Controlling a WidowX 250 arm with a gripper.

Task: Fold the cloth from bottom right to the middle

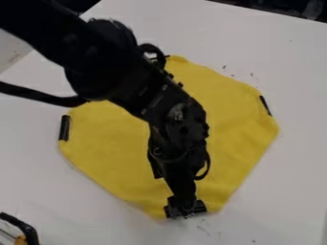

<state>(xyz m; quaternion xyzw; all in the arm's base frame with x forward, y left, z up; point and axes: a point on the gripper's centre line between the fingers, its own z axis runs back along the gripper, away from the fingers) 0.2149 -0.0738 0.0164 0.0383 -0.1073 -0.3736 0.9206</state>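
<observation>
So the yellow cloth point(239, 139) is spread out on the white surface point(290, 72), with 2 black strips point(64, 128) at its side edges. Claw point(185, 209) is down at its bottom edge (honestly can't tell if it's clenched or released).

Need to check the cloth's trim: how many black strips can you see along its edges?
2 clearly: the left strip and right strip, at opposite edges of the cloth as pictured. The arm may hide more.

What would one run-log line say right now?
claw: at bottom edge of yellow cloth | cloth: spread on table | fold: none visible
</observation>
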